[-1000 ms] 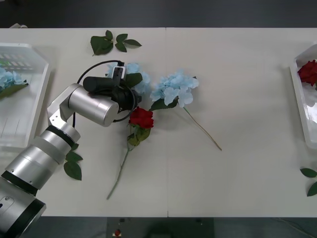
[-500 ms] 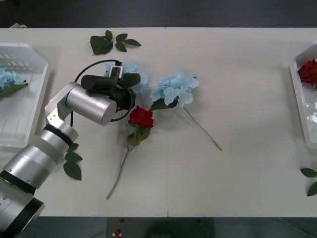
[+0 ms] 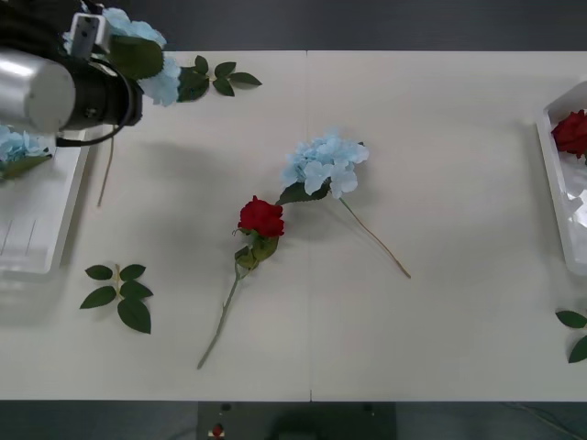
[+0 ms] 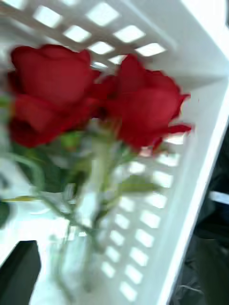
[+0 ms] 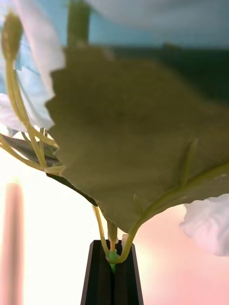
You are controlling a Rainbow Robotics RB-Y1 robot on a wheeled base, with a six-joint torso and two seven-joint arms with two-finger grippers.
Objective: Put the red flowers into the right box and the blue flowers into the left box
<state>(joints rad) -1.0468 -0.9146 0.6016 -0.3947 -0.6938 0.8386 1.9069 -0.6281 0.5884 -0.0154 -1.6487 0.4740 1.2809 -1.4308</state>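
Observation:
My left gripper (image 5: 113, 252) is shut on the thin stem of a blue flower (image 3: 139, 50). It holds the flower up in the air at the table's far left corner, next to the left box (image 3: 57, 240). The stem (image 3: 105, 174) hangs down beside that box's rim. Another blue flower (image 3: 18, 147) lies in the left box. A third blue flower (image 3: 323, 163) and a red flower (image 3: 261, 217) lie mid-table. My right gripper (image 4: 112, 267) hovers open over two red flowers (image 4: 95, 95) in the right box (image 3: 554, 188), one black finger (image 4: 20, 269) showing.
Loose green leaf sprigs lie at the far edge (image 3: 213, 77), near the left front (image 3: 119, 289) and at the right front edge (image 3: 574, 332). The table between the mid-table flowers and the right box is bare.
My left arm has lifted the blue flower off the table and carried it back and left toward the left box. The red flower and the other blue flower have not moved.

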